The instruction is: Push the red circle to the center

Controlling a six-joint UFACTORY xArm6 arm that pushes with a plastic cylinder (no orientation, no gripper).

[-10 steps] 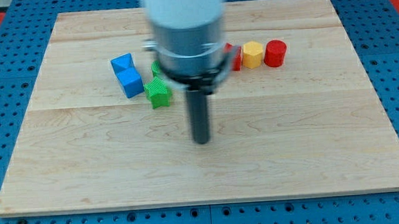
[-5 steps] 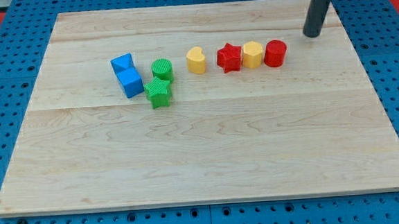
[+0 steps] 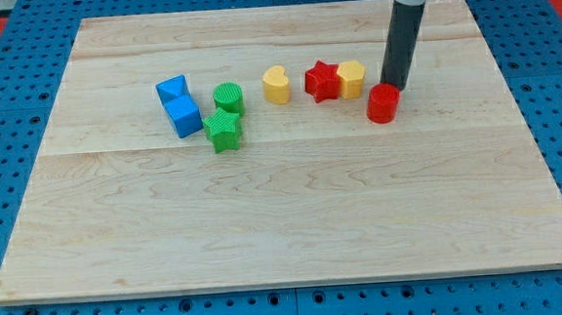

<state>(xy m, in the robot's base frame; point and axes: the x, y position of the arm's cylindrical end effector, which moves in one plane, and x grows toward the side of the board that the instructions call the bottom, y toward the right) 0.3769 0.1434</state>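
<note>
The red circle [image 3: 382, 104] sits on the wooden board [image 3: 284, 206], right of the middle, just below the row of blocks. My tip [image 3: 395, 86] stands right behind it, at its upper right edge, touching or nearly touching it. The dark rod rises from there to the view's top.
A yellow hexagon [image 3: 351, 78], a red star [image 3: 322, 80] and a yellow heart [image 3: 277, 84] form a row left of my tip. Further left are a green circle [image 3: 227, 97], a green star [image 3: 223, 131] and two blue blocks [image 3: 178, 104].
My tip went from the board's middle to the top right, then came down left behind the red circle. The red circle has slid down out of the row.
</note>
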